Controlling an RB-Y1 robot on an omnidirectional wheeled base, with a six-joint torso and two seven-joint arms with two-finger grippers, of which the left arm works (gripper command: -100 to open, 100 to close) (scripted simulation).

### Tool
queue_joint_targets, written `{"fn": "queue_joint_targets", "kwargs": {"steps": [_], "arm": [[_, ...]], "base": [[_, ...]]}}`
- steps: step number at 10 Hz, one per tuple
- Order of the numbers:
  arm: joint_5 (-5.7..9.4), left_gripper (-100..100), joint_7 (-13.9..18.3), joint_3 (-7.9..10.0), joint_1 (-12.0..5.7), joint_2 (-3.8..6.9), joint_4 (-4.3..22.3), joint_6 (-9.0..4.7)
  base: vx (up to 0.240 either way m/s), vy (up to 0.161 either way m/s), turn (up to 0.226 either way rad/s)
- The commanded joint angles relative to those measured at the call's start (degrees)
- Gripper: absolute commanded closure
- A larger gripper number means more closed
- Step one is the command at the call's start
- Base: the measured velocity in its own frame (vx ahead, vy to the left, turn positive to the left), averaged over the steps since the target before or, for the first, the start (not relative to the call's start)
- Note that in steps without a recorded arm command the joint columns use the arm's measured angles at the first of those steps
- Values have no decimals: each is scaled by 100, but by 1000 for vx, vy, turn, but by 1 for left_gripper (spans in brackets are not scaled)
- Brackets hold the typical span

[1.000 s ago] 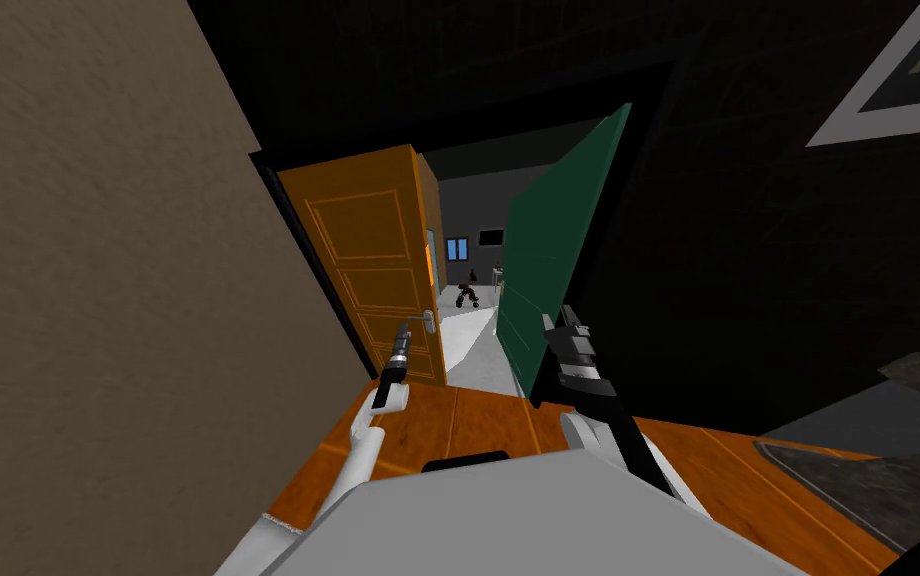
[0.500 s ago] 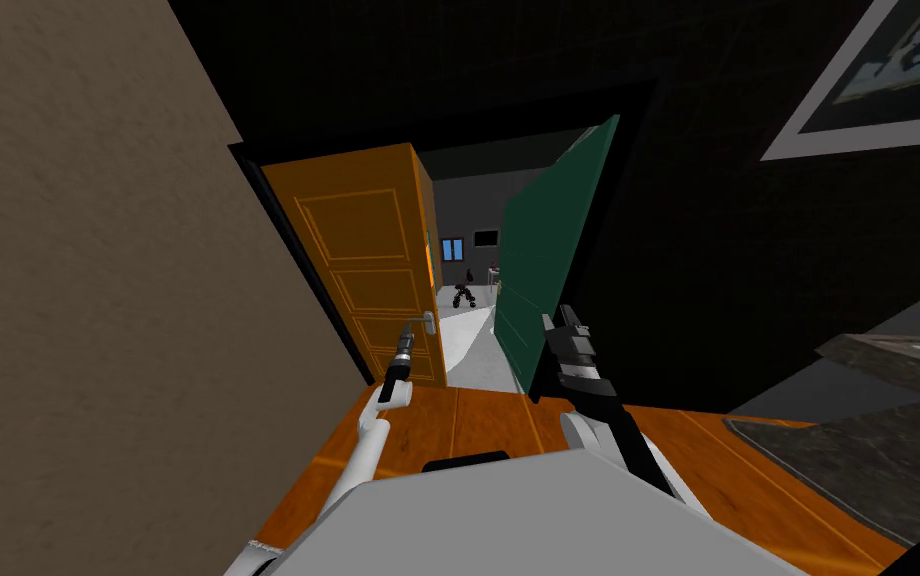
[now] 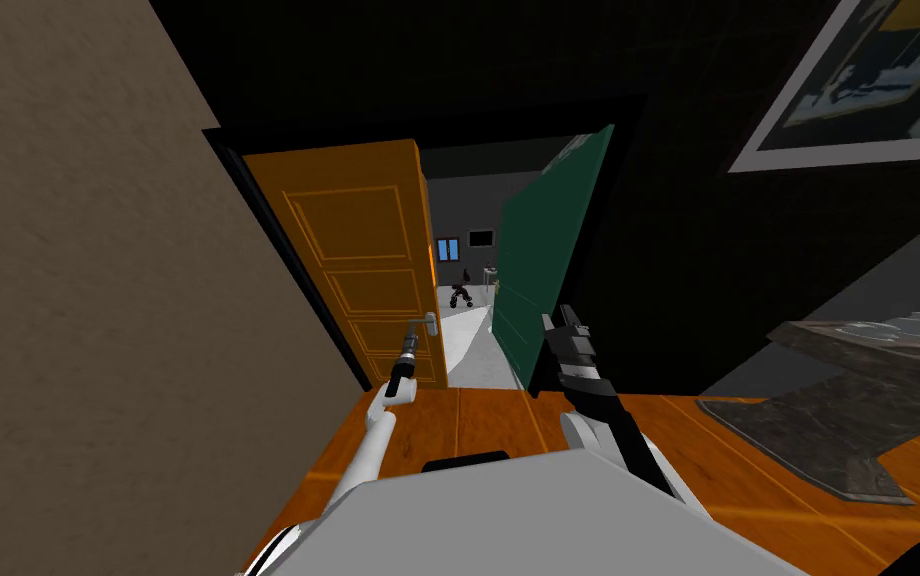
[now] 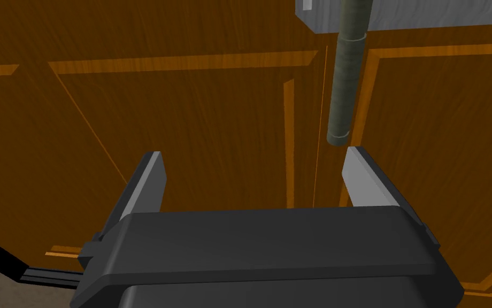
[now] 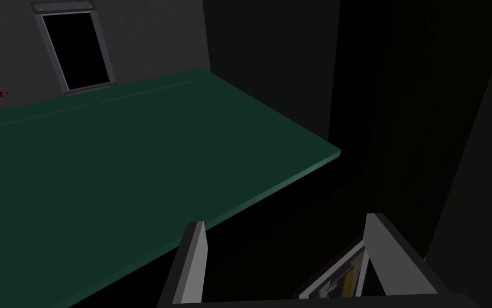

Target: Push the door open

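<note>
Facing the orange door (image 3: 348,260), ajar on the doorway's left. Holding the left gripper (image 4: 253,176) at its panel, fingers (image 4: 146,179) spread, one tip just beside the handle (image 4: 346,80). Risks hooking that handle or slipping off the free edge when pushing. Right gripper (image 3: 568,322) likewise spread, near the green door (image 3: 543,270).

head: high, steeply down and forward, rolled, facing orange door (image 3: 358,260) and green door (image 3: 538,270) ahead | left wrist: along left gripper (image 4: 253,154), very close, facing orange door's panel and lever handle (image 4: 346,80) | right wrist: along right gripper (image 5: 286,220), near, looking across green door's face | shared: head view shares each door with that side's wrist view
</note>
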Motion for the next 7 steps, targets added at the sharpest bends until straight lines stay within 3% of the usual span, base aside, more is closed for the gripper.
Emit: {"fn": "queue_joint_targets", "kwargs": {"steps": [1, 7], "arm": [[6, -100, 3, 14, -106, -36, 195, 40], [35, -100, 22, 78, -539, -168, 962, 160]], "base": [[2, 121, -118], [-15, 112, -94]]}}
